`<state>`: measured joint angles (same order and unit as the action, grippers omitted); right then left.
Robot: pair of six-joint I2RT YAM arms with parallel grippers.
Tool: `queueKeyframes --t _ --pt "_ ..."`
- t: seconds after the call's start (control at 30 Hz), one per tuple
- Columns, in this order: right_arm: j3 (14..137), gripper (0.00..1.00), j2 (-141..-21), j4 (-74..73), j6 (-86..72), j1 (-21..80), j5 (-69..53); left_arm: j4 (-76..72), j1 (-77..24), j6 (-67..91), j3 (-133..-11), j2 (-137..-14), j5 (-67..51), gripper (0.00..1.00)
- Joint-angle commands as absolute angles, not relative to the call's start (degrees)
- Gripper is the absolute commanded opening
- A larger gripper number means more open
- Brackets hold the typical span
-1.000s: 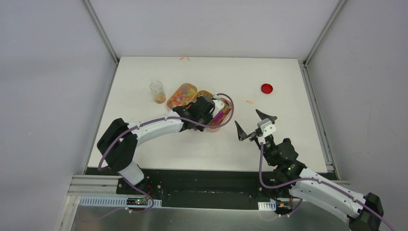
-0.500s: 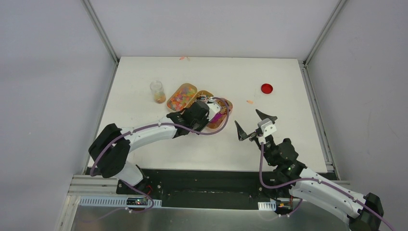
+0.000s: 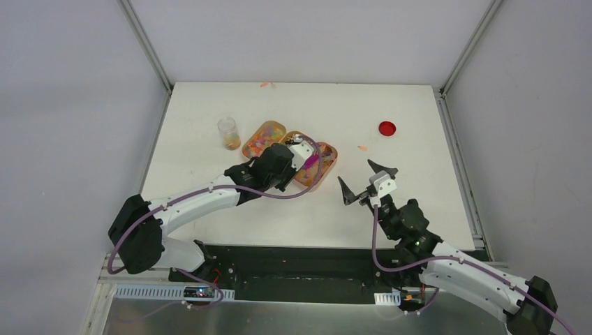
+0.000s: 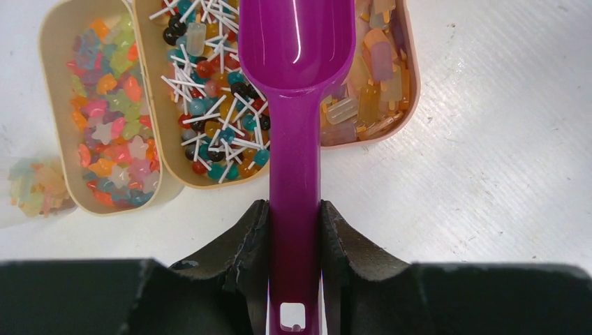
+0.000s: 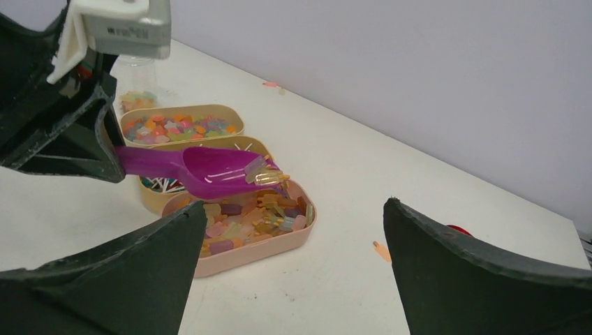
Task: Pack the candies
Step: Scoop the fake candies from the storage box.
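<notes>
My left gripper [image 4: 294, 230] is shut on the handle of a magenta scoop [image 4: 297, 49]. The scoop's bowl hangs over the middle tray [image 4: 178, 171] and the pink right tray [image 4: 412, 91]. The candies lie in three trays: bright gummy bits [image 4: 105, 105] on the left, round pieces on white sticks [image 4: 209, 105] in the middle, pastel ice-lolly shapes [image 5: 244, 220] on the right. A few yellowish pieces [image 5: 269, 176] sit at the scoop's tip [image 5: 202, 171]. My right gripper [image 5: 293, 202] stands open and empty, on the near right of the trays.
A clear cup [image 3: 228, 132] with a few candies in its bottom stands left of the trays. A flat red disc [image 3: 387, 128] lies at the back right. Stray candies lie on the white table [image 3: 419, 195]: one [image 3: 362, 148] right of the trays, others [image 3: 267, 84] at the far edge.
My left arm has swung its elbow leftward and drawn the scoop a little left and back over the trays. The right gripper has barely shifted.
</notes>
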<state>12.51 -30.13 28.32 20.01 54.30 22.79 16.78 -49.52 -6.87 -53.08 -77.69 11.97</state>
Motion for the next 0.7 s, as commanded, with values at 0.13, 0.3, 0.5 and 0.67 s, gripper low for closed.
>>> queueKeyframes --t 0.13,0.3,0.5,0.67 --pt "15.50 1.00 -32.29 31.57 18.98 54.24 19.99 15.93 -49.73 -7.79 -53.19 -71.34 12.97 0.00" --pt "16.04 1.00 -32.59 31.72 18.66 54.23 19.15 16.62 -49.57 -7.74 -53.03 -69.74 15.06 0.00" --pt "16.17 1.00 -33.23 31.73 18.29 54.24 18.64 18.34 -48.35 -7.65 -53.37 -67.84 16.88 0.00" --pt "16.08 1.00 -33.29 31.86 18.45 54.23 18.65 20.35 -44.31 -6.70 -54.66 -65.88 15.02 0.00"
